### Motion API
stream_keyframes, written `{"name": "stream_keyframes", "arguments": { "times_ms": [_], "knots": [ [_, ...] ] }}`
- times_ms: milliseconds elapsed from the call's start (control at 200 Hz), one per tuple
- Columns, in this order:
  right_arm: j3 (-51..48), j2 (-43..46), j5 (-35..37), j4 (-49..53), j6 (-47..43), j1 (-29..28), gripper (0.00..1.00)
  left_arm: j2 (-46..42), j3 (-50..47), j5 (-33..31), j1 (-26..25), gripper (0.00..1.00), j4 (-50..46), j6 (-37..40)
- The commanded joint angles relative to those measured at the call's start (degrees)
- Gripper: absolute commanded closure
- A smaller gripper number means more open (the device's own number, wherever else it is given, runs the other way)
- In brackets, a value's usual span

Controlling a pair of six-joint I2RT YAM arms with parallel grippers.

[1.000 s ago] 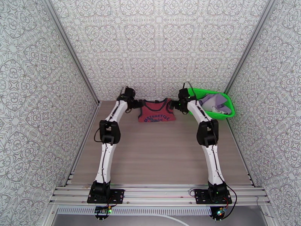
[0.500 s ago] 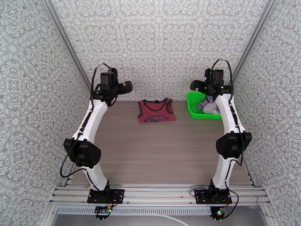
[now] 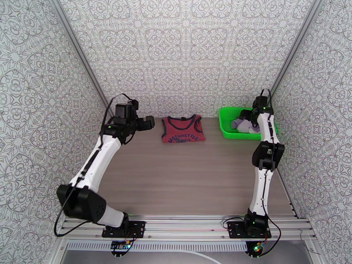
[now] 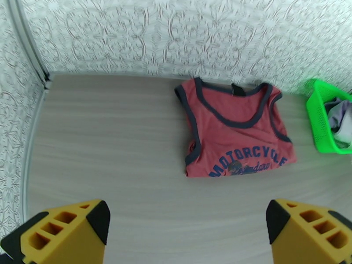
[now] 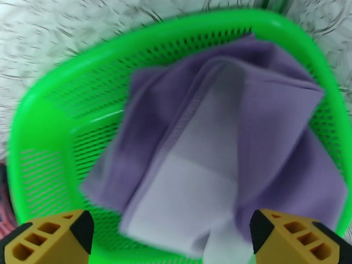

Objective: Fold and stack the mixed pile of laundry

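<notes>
The dark red tank top (image 4: 235, 128) lies flat on the wooden table (image 3: 185, 181) near the back wall, neck toward the wall. Its lower part is folded under, so the blue "MOTORCYCLE" print sits along the near edge. Its dark trim runs round the neck and armholes. Nothing rests on it and nothing touches it.

The lavender garment (image 5: 229, 141) lies crumpled in the bright green mesh basket (image 5: 66, 84), with a paler inner face turned up through its middle. It fills most of the basket floor. The basket stands in the far right corner, well apart from the tank top, with bare table between them.

The left gripper (image 4: 185, 225) hangs above the table to the left of the tank top, its yellow fingers spread wide and holding nothing. The right gripper (image 5: 170, 229) is poised over the basket, right above the lavender cloth, with its jaws also wide apart and empty. The basket's walls ring the cloth on every side below it.

Patterned walls (image 3: 189, 53) close in the table on three sides.
</notes>
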State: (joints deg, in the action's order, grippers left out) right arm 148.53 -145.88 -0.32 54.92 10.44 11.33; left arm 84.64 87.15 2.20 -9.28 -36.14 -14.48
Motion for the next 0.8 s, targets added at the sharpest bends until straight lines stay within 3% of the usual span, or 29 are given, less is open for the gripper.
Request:
{"name": "stream_keyframes", "arguments": {
  "times_ms": [0, 185, 285, 340, 500, 635, 790],
  "knots": [
    [4.1, -2.9, 1.9, 0.1, -1.3, -1.1, 0.01, -0.6, -2.4, -0.9, -0.3, 0.01, -1.6, 1.6],
    [3.8, -7.8, 0.3, -1.4, 0.5, -1.1, 0.05, -2.4, -5.3, -1.9, -0.4, 0.01, -1.5, 1.4],
    [3.9, -9.7, -1.3, -1.8, 1.8, -1.1, 0.18, -2.3, -5.7, -1.9, -0.4, 0.0, -1.7, 1.4],
    [3.7, -10.1, -2.6, -2.3, 2.5, -1.1, 0.33, -2.2, -5.5, -1.9, -0.5, 0.01, -2.0, 1.4],
    [3.5, -8.1, -4.6, -3.3, 4.5, -1.0, 1.0, -2.2, -4.8, -1.7, -0.6, 0.01, -2.2, 1.2],
    [2.0, -1.7, -7.5, -5.1, 5.5, -1.1, 1.0, -2.7, -4.3, -1.3, -1.0, 0.01, -2.1, 0.9],
    [-3.1, 10.8, -10.8, -9.3, 7.0, -1.6, 1.0, -3.8, -3.8, -0.4, -1.4, 0.25, -1.2, 0.1]
  ]
}}
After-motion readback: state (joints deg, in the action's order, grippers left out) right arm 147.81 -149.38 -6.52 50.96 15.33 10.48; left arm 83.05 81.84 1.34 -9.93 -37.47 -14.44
